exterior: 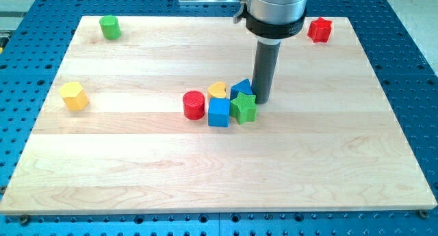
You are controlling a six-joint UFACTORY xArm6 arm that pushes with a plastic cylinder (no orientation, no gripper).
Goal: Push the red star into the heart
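Observation:
The red star (319, 29) lies near the board's top right corner. The yellow heart (217, 89) sits mid-board in a tight cluster with a blue triangular block (241, 89), a green star (243, 107), a blue cube (219, 113) and a red cylinder (194, 105). My tip (262, 100) rests on the board just right of the green star and the blue triangular block, touching or nearly touching them. The red star is far up and right of the tip.
A green cylinder (109, 27) stands near the top left corner. A yellow hexagonal block (74, 96) sits near the left edge. The wooden board (219, 174) lies on a blue perforated table (410, 72). The arm's body hangs over the board's top middle.

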